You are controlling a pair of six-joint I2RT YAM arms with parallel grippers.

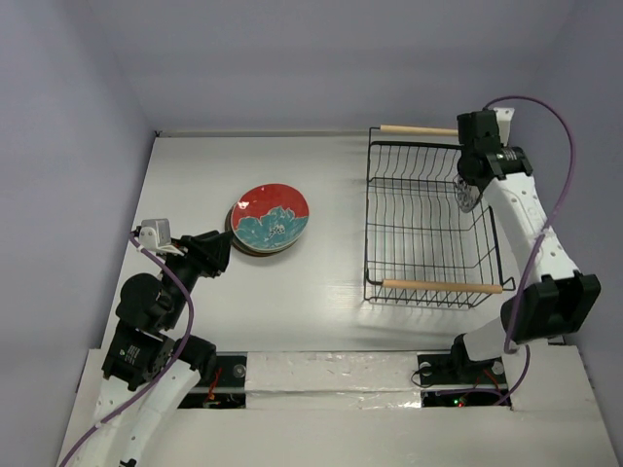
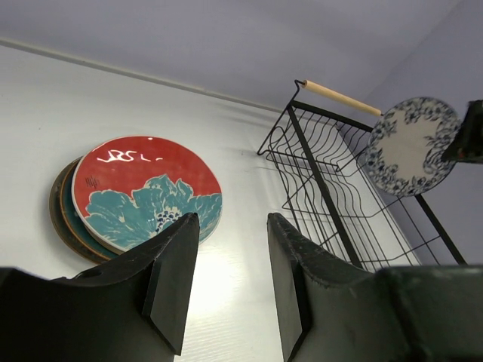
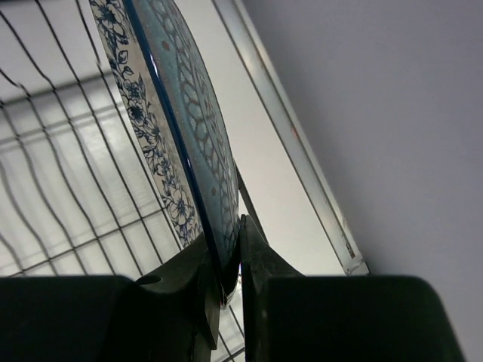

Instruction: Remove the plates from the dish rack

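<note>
White table (image 1: 331, 282) has the dish rack (image 1: 428, 219) at its right edge and the plate stack (image 1: 270, 219) well left by the spread left gripper (image 2: 230, 264), while the right gripper (image 3: 230, 260) pinches the blue-flowered plate (image 2: 411, 147) upright at the rack's far right corner.

Well left of the dish rack (image 1: 368, 219), flat on the table (image 1: 331, 277): stack of plates (image 1: 270, 219). Further left of the rack, nearer than the stack and apart from it: left gripper (image 2: 230, 226). Over the rack's right rim, toward its far end: single plate (image 2: 411, 145) on edge, pinched in the right gripper (image 3: 226, 279)
</note>
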